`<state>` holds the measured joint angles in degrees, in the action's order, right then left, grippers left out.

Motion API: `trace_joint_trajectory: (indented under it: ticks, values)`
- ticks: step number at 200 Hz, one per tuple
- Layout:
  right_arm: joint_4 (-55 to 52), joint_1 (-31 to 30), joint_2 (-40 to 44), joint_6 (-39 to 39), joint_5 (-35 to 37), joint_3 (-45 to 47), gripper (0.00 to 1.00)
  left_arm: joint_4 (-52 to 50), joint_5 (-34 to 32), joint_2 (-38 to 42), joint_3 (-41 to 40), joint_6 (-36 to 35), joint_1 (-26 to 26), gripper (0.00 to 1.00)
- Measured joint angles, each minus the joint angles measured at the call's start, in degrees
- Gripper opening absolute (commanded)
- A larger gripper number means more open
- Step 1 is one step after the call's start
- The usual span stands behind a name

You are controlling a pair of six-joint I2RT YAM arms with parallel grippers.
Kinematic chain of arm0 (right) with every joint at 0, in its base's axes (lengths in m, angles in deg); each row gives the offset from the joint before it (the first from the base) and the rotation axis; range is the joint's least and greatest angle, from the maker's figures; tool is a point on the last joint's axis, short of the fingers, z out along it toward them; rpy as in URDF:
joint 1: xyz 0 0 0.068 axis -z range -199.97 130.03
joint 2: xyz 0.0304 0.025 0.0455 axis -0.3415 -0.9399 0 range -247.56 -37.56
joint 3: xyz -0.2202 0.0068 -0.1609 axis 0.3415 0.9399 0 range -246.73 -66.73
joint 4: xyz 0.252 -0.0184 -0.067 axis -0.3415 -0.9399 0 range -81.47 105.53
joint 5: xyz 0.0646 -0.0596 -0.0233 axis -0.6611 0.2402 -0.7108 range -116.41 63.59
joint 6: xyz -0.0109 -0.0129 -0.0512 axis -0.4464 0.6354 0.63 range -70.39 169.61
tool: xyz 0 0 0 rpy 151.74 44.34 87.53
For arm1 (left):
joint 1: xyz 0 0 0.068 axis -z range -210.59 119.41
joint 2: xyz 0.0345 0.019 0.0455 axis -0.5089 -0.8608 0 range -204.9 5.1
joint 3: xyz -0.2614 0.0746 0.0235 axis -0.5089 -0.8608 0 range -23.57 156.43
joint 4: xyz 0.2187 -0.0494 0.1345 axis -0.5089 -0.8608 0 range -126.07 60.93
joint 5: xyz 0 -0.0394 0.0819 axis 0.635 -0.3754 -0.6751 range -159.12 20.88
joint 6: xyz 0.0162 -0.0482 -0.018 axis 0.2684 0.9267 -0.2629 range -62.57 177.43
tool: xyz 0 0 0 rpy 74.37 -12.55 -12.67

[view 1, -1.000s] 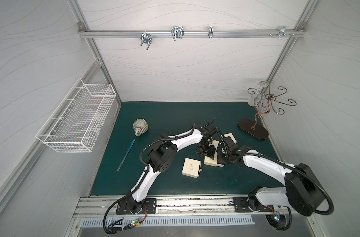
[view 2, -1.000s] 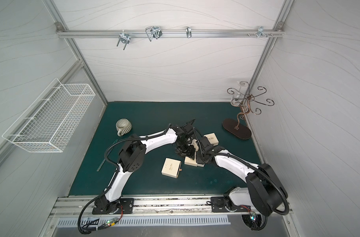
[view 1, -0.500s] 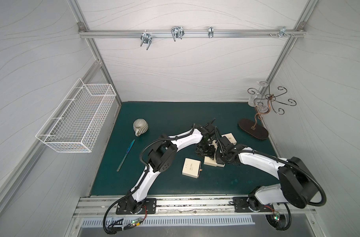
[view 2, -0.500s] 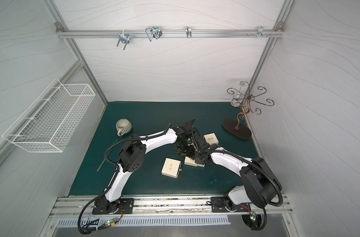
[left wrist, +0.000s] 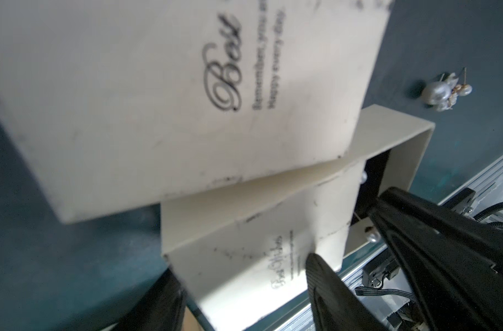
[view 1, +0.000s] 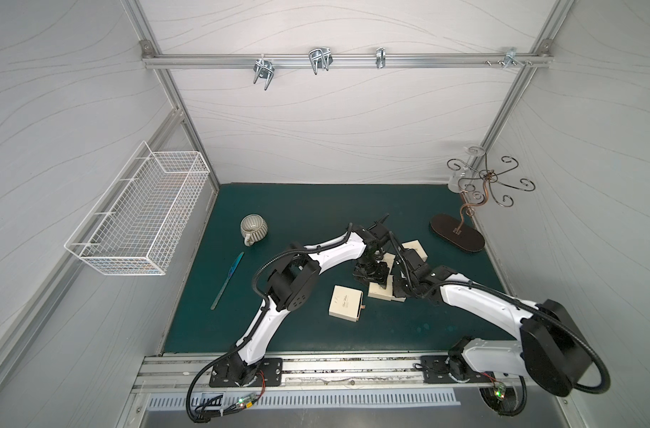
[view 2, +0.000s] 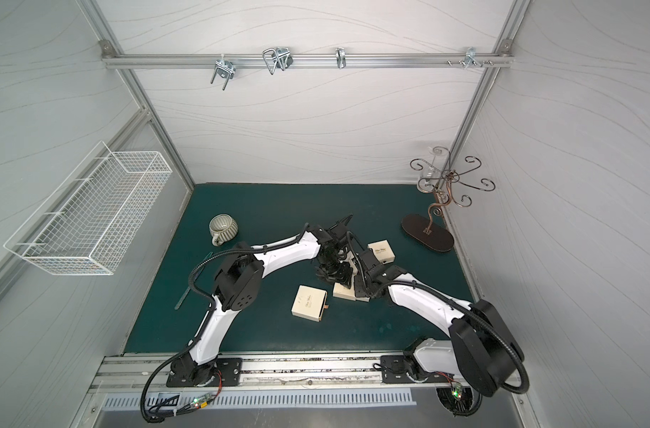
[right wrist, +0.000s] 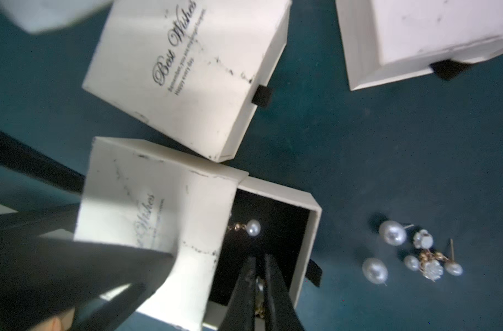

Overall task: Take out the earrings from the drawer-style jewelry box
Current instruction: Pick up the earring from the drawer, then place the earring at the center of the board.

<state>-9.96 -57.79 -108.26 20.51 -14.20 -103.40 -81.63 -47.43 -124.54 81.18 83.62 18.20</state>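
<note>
Right wrist view has the drawer (right wrist: pixel 313 238) slid part-way out of its sleeve (right wrist: pixel 147 206), black lining exposed, so the step in hand is prob. picking the last earrings out of it. Left jaws clamp the sleeve from both sides, steadying the box. Right jaws sit inside the drawer, narrowed almost to touching, w/ a small glinting bit (right wrist: pixel 258 283) pinched btwn them; it looks like an earring but is too hidden to be sure. One pearl earring (right wrist: pixel 253 227) lies on the lining near the sleeve mouth, apart from the right jaws. Its pearl end points toward the drawer's outer end w/ the pull tab (right wrist: pixel 316 269) and its gold link end toward the sleeve, so the long axis runs approx. along the slide direction. A pile of earrings (right wrist: pixel 410 255) lies on the tabletop (right wrist: pixel 359 143) beside the drawer, so the task seems well along but not done. Next move, I'd judge: lift straight up clear of the drawer wall w/o loosening, carry to the pile, release, then come back for the pearl one, closing across its thin link. Risk: the tiny piece slips or snags on the rim.
</note>
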Motion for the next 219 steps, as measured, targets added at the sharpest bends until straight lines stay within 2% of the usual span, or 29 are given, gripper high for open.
trace_joint_trajectory:
  ticks: [50, 74, 129, 182, 219]
  values:
    - [-0.1, 0.2, 9.5, -1.0, 4.5, 2.4, 0.12, 0.0, 0.0, 0.0, 0.0, 0.0, 0.0, 0.66]
    - [-0.1, 2.2, 12.3, -2.1, 6.0, 3.6, 0.14, 0.0, 0.0, 0.0, 0.0, 0.0, 0.0, 0.66]
    - [-0.2, 12.1, 6.8, -4.1, 1.8, 5.2, 0.16, 0.0, 0.0, 0.0, 0.0, 0.0, 0.0, 0.66]
    - [1.0, 12.2, 6.9, -3.9, -2.8, 5.6, 0.25, 0.0, 0.0, 0.0, 0.0, 0.0, 0.0, 0.66]
    - [3.6, 9.7, 8.9, -3.4, -5.4, 6.3, 0.29, 0.0, 0.0, 0.0, 0.0, 0.0, 0.0, 0.66]
